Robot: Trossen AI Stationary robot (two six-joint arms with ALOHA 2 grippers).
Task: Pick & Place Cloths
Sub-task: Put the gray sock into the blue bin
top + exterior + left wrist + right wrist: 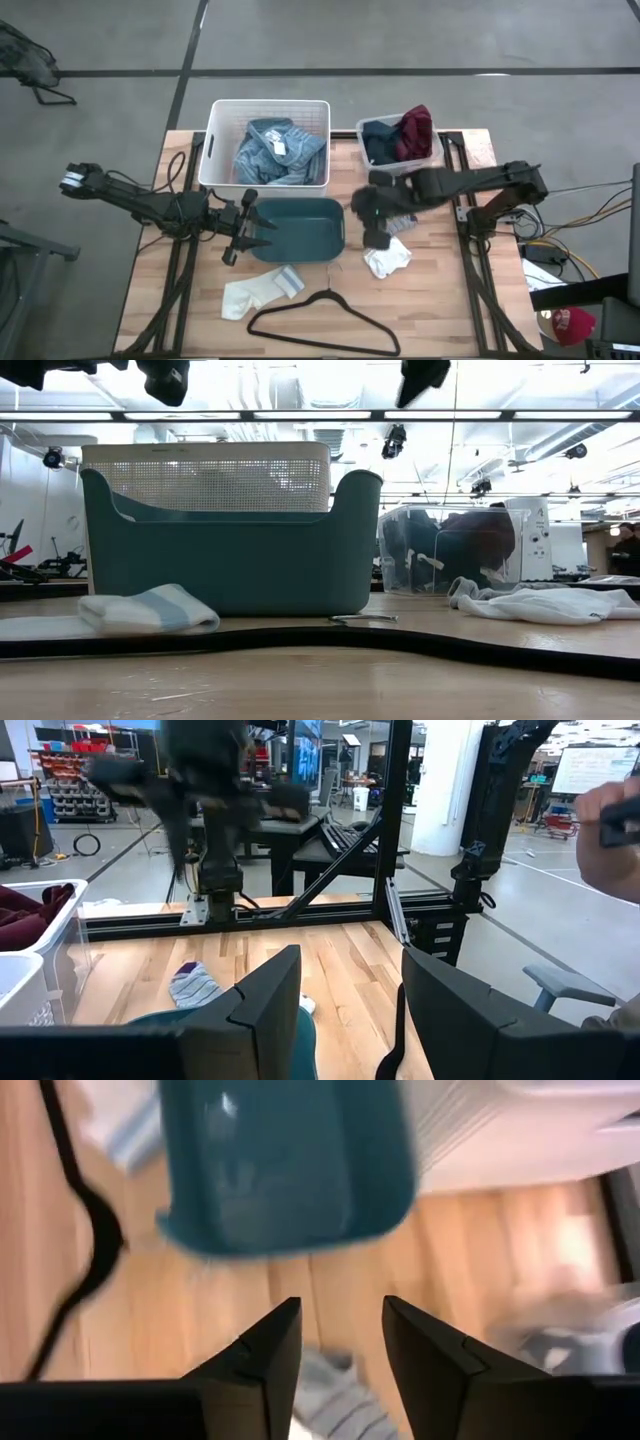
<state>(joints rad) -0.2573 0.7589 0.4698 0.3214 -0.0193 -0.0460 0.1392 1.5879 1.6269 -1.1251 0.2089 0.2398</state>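
Right gripper point(381, 232), fingers apart and empty, hangs above the wooden table point(440, 300) just right of the empty teal plastic bin point(300, 228). The crumpled small white sock point(387, 259) lies on the table directly below and slightly past its fingertips, not touched. Left gripper point(262, 226), fingers apart, sits at the teal bin's left rim. Folded white sock with blue stripe point(260, 291) lies near the black wire hanger point(322, 322).

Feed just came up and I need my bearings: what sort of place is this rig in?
Probably a robotics lab or workshop: a wooden table on black frame rails, a bare concrete floor, and parts shelves behind.
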